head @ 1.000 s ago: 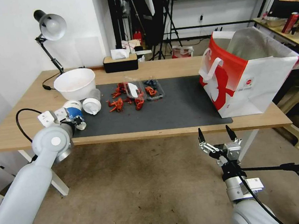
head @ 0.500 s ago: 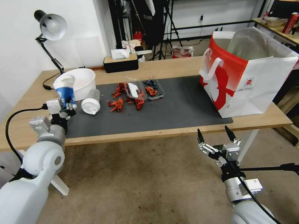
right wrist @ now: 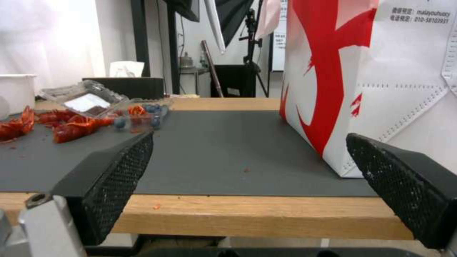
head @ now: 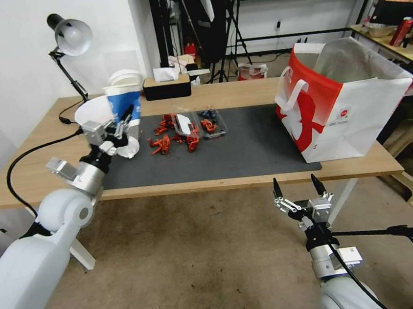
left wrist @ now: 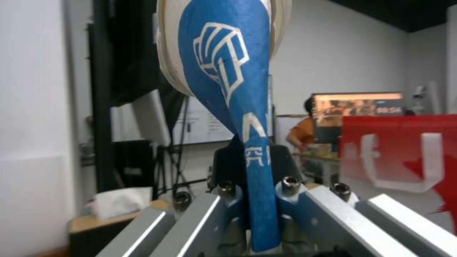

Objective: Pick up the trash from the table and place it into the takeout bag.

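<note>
Left claw (head: 119, 126): clamped on the lower part of the blue paper cup (head: 123, 99), held in the air above the desk's left end, in front of the white bowl (head: 93, 112).
Blue paper cup: white lid on top; in the left wrist view its wall (left wrist: 238, 117) is pinched flat between the fingers, with a white block logo and part of a white letter and character that cannot be read whole.
Right claw (head: 294, 188): spread wide, held slightly above and in front of the desk's near edge, touching nothing; its black textured pads (right wrist: 119, 171) frame the mat in the right wrist view.
Desk (head: 239, 92): light wood with a dark grey mat (head: 244, 143) over the middle.
Takeout bag (head: 344, 105): stands open at the right end of the mat, red side and white loop handle facing left, silvery lining visible inside.
Bag print: small grey lettering and a number "010-5810..." near the upper corner (right wrist: 419, 16), too fine to read surely.
Other trash: small clear lidded cup (head: 127, 144) lying on its side beside the left claw, partly hidden by it; red scraps (head: 165, 139) and a clear tray (head: 198, 123) with dark berries mid-mat.
Behind: desk lamp (head: 69, 46) and a black tissue box (head: 166, 86) at the far edge.
</note>
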`<state>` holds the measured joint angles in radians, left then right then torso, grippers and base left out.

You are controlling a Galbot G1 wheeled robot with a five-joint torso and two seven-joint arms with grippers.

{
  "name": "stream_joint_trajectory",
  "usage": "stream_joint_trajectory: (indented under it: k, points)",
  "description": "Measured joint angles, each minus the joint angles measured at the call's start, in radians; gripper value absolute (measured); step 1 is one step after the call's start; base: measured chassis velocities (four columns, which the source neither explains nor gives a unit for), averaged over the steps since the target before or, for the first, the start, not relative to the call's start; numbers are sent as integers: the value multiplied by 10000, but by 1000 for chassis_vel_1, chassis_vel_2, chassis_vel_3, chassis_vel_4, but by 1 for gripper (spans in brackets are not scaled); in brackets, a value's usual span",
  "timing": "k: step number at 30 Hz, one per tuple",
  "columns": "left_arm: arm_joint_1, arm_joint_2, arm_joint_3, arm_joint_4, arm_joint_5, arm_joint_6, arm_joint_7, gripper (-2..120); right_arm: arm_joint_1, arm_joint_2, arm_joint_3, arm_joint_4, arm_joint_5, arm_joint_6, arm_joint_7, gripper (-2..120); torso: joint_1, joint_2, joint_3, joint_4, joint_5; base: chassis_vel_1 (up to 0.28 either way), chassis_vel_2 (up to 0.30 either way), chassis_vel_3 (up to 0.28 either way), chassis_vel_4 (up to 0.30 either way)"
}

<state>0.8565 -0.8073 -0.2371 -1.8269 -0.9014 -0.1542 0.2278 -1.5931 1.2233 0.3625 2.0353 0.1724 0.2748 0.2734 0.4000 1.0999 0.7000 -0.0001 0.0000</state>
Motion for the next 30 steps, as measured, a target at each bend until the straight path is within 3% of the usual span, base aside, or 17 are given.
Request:
stream_joint_trajectory:
  k: [6,8,12,17,24,30]
  points:
    - [-1193,93,1250,243,-294,-53,216,0,44,41,30,-74,-29,29,-1,100,0,0,0,0,0,0,0,0,0]
    - [-2099,103,2252,458,-476,-101,287,0,59,89,39,-130,-38,50,-1,100,0,0,0,0,-1,0,0,0,0]
    - [-3197,1,3212,764,-690,-105,299,0,64,135,64,-196,-56,89,-1,100,0,0,0,0,2,0,0,0,0]
    - [-4352,-237,4066,1027,-933,-24,252,0,67,153,112,-222,-65,106,-1,100,1,0,1,1,1,0,0,0,0]
    - [-6760,-1065,6233,1912,-1320,59,106,0,70,155,232,-271,-67,139,11,100,1,0,1,0,-1,0,0,0,0]
    - [-7820,-1958,7206,2588,-1481,49,65,0,101,164,263,-321,-72,165,18,100,1,-1,1,0,1,0,0,0,0]
